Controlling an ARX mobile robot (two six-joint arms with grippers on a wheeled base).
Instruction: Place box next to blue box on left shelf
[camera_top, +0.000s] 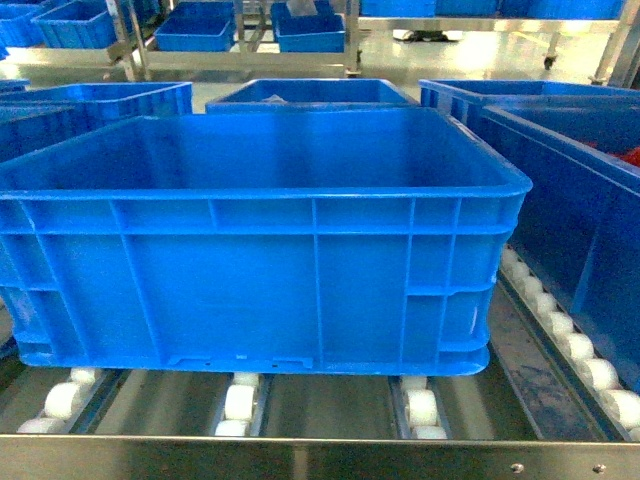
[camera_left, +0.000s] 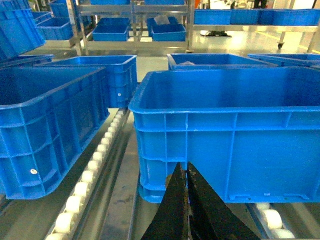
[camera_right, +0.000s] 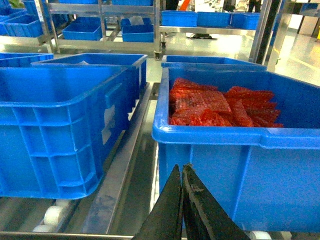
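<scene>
The large blue crate (camera_top: 265, 240) is sitting mid-frame on the shelf's white rollers (camera_top: 238, 403), behind the steel front rail (camera_top: 300, 455). Both the left end effector (camera_left: 186, 200) and right end effector (camera_right: 181, 200) are showing fingers pressed together, gripping nothing. A good finish would leave it square, just beside its empty left neighbour (camera_left: 45, 125). The right-hand crate (camera_right: 240, 170) is holding red packets (camera_right: 220, 107).
</scene>
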